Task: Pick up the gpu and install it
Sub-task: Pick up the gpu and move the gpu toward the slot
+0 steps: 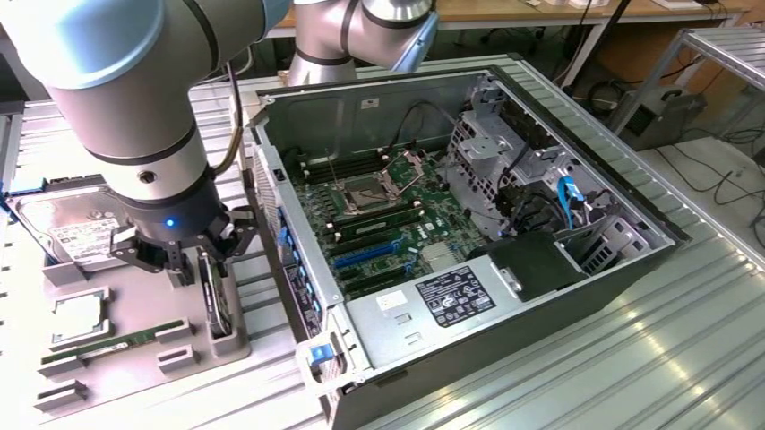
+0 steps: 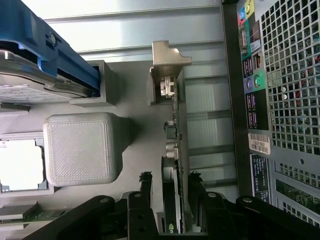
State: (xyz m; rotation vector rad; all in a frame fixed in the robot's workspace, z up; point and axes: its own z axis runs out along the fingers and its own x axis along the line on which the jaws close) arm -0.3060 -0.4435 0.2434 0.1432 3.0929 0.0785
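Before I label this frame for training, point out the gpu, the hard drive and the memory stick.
gpu (image 1: 215, 309): exterior view, top edge of the card.
hard drive (image 1: 72, 233): exterior view, white label.
memory stick (image 1: 114, 345): exterior view, middle of green strip.

The gripper (image 2: 171, 200) straddles the graphics card (image 2: 176, 125), which stands on edge in a gray holder (image 2: 135, 100), with one spread finger (image 2: 146, 187) at each face. Beyond one finger is the computer case (image 2: 285, 100); beyond the other are a gray block (image 2: 82, 147) and a blue-framed hard drive (image 2: 50, 55).
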